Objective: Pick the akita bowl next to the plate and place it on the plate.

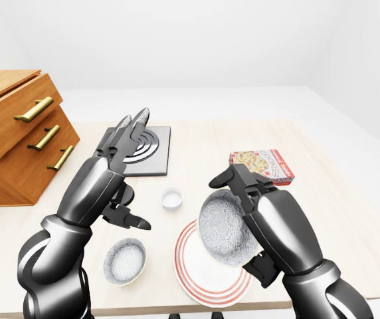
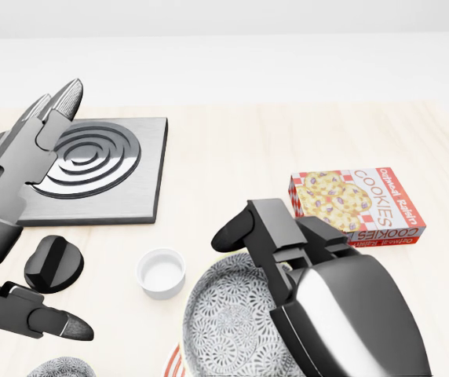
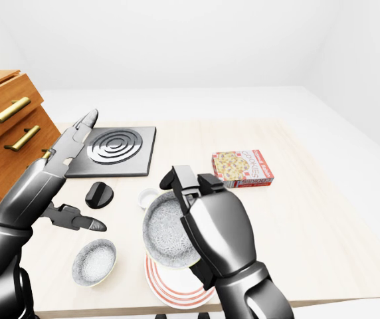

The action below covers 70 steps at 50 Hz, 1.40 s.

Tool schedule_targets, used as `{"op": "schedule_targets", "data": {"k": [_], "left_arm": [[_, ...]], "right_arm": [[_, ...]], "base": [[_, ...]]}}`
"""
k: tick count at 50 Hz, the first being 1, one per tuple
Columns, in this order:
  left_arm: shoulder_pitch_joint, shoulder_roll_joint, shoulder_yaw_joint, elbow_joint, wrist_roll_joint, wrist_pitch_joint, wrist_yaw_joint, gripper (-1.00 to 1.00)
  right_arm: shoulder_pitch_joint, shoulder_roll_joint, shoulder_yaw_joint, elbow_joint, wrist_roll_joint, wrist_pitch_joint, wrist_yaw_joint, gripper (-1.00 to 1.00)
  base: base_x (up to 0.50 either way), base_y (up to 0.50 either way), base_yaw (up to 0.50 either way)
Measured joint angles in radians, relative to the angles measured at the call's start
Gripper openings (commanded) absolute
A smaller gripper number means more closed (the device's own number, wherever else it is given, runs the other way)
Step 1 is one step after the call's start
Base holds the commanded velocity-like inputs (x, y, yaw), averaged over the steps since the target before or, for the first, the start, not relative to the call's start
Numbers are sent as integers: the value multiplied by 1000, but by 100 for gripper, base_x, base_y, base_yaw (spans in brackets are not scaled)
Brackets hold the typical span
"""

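The akita bowl (image 1: 222, 227), grey with a fine white pattern, hangs tilted with its opening toward the left of the left-eye view. My right hand (image 1: 248, 224) is shut on its rim, fingers over the top edge and thumb below. The bowl is in the air directly above the white plate with red rings (image 1: 203, 282), covering much of it. In the head view the bowl (image 2: 228, 326) hides nearly all of the plate. My left hand (image 1: 129, 174) is held up open at the left, holding nothing.
A second grey patterned bowl (image 1: 125, 260) sits left of the plate. A small white ramekin (image 1: 171, 197), a black knob (image 2: 53, 263), a stove burner plate (image 1: 149, 147) and a cookies box (image 1: 262, 166) lie further up. A wooden drawer unit (image 1: 17, 133) stands at left.
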Motion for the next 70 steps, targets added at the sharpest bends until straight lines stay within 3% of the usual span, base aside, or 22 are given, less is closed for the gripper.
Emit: {"op": "schedule_targets", "data": {"k": [4,19,32,46,60,70], "left_arm": [[-1,0,0,-1,0,0,-1,100],[0,0,0,-2,0,0,-1,100],[-1,1,0,-3,-1,0,-2,100],[0,1,1,-2,-1,0,-1,100],[-1,0,-1,-5,2,0,-3,100],[-2,0,-2,-4,3,0,-3,100]], "right_arm": [[-48,-36,2,0,-6,2,0,-100],[-233,-163,-10,44,-3,92,0,-100],[-290,-197,-24,89,1,111,0,-100],[-271,-228,-34,150,22,94,0,-100],[-282,-265,-92,305,62,42,0,-100],[-280,-274,-109,364,76,28,0,-100]], "base": [[0,0,0],[0,0,0],[0,0,0],[0,0,0],[0,0,0],[0,0,0]]}}
